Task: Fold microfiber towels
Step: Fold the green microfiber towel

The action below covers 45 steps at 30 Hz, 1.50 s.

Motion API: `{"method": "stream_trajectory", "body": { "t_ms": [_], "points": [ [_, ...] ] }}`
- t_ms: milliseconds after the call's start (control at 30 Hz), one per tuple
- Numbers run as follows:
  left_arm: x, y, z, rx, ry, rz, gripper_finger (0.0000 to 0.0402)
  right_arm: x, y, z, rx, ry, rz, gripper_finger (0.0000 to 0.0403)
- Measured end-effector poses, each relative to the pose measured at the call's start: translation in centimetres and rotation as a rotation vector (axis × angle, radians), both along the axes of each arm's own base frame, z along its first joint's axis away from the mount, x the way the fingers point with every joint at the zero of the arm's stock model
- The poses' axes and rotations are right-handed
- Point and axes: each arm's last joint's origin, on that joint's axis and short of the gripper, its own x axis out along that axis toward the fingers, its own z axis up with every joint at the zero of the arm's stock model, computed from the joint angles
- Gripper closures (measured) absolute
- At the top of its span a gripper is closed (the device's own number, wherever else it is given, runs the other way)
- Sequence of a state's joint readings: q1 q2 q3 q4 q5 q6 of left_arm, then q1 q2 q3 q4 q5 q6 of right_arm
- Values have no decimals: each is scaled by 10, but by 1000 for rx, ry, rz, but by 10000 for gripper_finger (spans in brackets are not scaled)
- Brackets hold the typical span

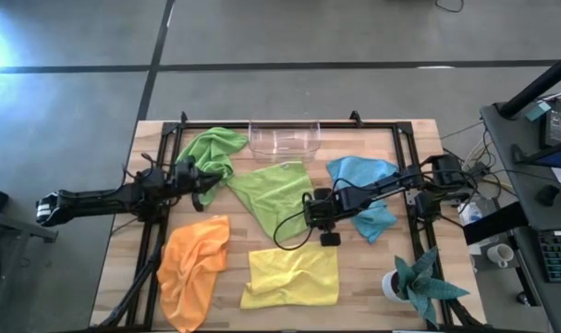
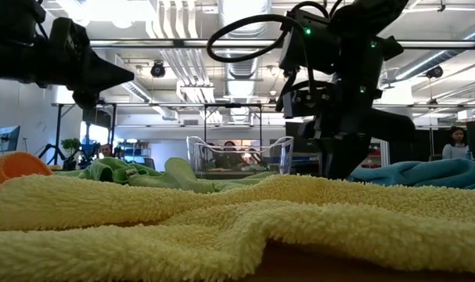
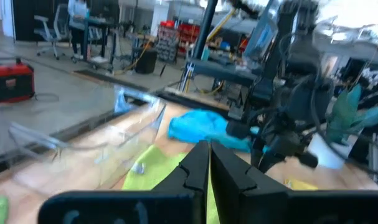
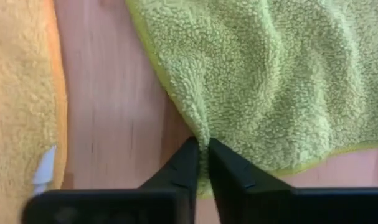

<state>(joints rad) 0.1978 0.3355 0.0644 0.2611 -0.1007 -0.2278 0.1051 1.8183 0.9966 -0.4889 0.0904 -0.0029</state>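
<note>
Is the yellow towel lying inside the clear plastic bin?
No, the yellow towel lies spread on the wooden table near its front edge, while the clear bin stands apart at the far edge.

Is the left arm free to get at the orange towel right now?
Probably yes: the left hand is shut on nothing, and the orange towel lies bare on its side. The right hand pinches the flat green towel.

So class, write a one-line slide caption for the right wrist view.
Right end effector pinches the edge of a lime green towel on the wooden table, yellow towel alongside.
</note>
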Motion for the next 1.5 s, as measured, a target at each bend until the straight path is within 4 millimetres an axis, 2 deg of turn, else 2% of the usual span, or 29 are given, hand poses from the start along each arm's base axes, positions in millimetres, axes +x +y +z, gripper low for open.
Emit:
{"method": "stream_trajectory", "body": {
  "t_ms": [267,567,733,1167,1333,1500],
  "points": [
    [0,0,10,21,-110,9,402,0,1,5,88,-12,-127,393],
    [-1,0,12,27,-139,10,402,11,4,29,158,-53,-258,394],
    [0,1,12,26,-136,18,399,20,7,40,177,-96,-271,394],
    [-2,2,20,13,-225,89,306,24,7,53,183,-86,-303,394],
    [2,1,24,-36,-228,26,299,27,8,61,185,-97,-300,394],
    [13,0,26,-48,-144,-99,299,27,8,61,185,-96,-300,394]
  ]
}}
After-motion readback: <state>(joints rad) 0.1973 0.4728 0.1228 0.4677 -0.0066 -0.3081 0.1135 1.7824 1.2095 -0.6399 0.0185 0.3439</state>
